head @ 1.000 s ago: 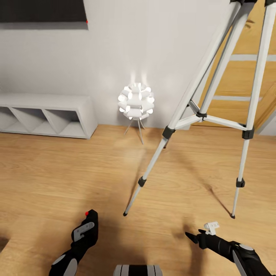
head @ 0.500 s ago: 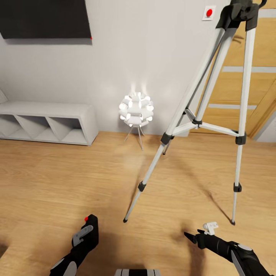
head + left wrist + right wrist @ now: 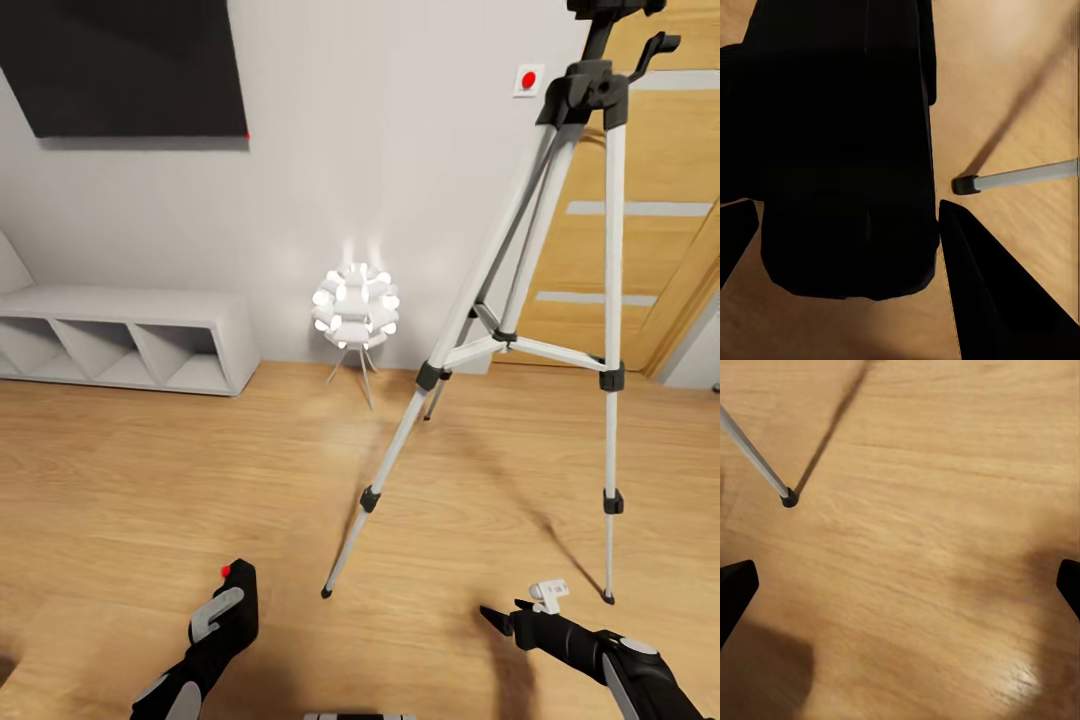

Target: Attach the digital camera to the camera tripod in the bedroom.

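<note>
Carrying step, approach to the stand. The left claw (image 3: 232, 600) grips the camera (image 3: 238, 592), low over the wood floor (image 3: 140, 470), red spot up; in the left wrist view the camera (image 3: 844, 142) sits between its 2 fingers (image 3: 997, 300). The right claw (image 3: 505, 620) is spread wide and holds nothing. The tripod (image 3: 520, 300) stands ahead on 3 legs, near the door (image 3: 640, 250), its black head (image 3: 590, 85) high above both arms. Next move, as judged: raise the camera to that head and seat it squarely. A white lamp (image 3: 355, 300) stands beside the wall.

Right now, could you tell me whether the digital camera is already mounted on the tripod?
No, the digital camera sits between the left gripper's fingers.
</note>
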